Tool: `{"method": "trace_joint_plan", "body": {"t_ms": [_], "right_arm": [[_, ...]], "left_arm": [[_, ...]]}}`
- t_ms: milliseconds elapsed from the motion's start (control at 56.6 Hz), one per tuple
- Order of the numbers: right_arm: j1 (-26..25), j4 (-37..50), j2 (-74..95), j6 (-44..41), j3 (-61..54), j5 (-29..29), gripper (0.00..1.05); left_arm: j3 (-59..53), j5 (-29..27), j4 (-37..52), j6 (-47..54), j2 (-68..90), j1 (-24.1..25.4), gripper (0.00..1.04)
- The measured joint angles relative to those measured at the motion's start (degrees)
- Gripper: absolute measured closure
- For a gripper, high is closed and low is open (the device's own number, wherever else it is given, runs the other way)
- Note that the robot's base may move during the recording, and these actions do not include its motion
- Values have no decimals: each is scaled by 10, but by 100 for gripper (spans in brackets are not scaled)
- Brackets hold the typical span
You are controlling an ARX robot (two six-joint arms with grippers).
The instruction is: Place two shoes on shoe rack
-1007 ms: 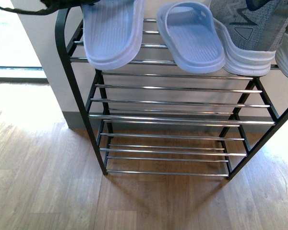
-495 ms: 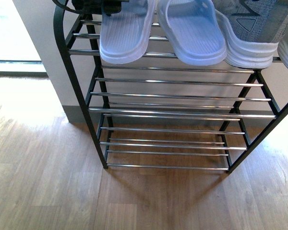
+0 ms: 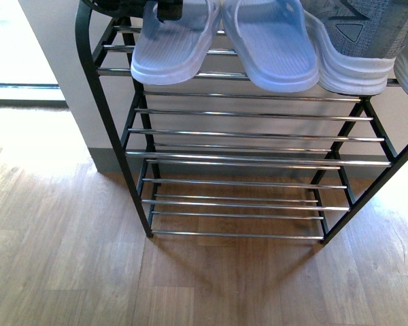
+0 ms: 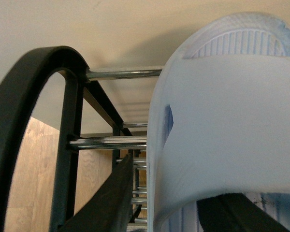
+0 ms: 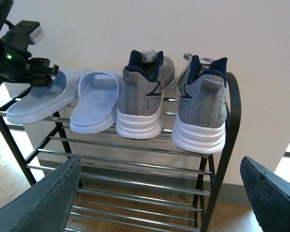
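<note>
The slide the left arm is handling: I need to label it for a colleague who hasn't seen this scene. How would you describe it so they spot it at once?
Find the black-framed shoe rack against the wall; four shoes sit in a row on its top tier. The slide is the end one, furthest from the grey sneakers. Unlike its twin slide, it has the left gripper on it.

My left gripper point(image 5: 38, 72) is raised to the top tier at the rack's left end, its fingers point(image 4: 111, 203) opening on the strap of the left slide point(image 3: 170, 47), one finger outside the strap and one beneath it. The left wrist is level with that tier. My right gripper point(image 5: 159, 193) is held back from the rack's front edge, jaws spread wide and empty, its dark fingers point(image 5: 43, 200) well apart.
</note>
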Motion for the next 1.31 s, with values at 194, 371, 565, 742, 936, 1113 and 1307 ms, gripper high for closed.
{"method": "trace_joint_plan", "body": {"t_ms": [194, 371, 565, 742, 936, 1113, 1307], "right_arm": [[0, 0, 0, 0, 0, 0, 9], [0, 0, 0, 0, 0, 0, 9], [0, 0, 0, 0, 0, 0, 9], [0, 0, 0, 0, 0, 0, 9], [0, 0, 0, 0, 0, 0, 9], [0, 0, 0, 0, 0, 0, 9], [0, 0, 0, 0, 0, 0, 9]], "left_arm": [[-66, -8, 44, 4, -66, -6, 32], [-177, -41, 132, 15, -161, -14, 7], [-339, -40, 207, -1, -297, -18, 9], [-460, -49, 224, -18, -359, 7, 9], [-590, -118, 275, -26, -546, 23, 9], [-738, -121, 238, -32, -753, 85, 9], [-804, -71, 257, -72, -832, 172, 9]]}}
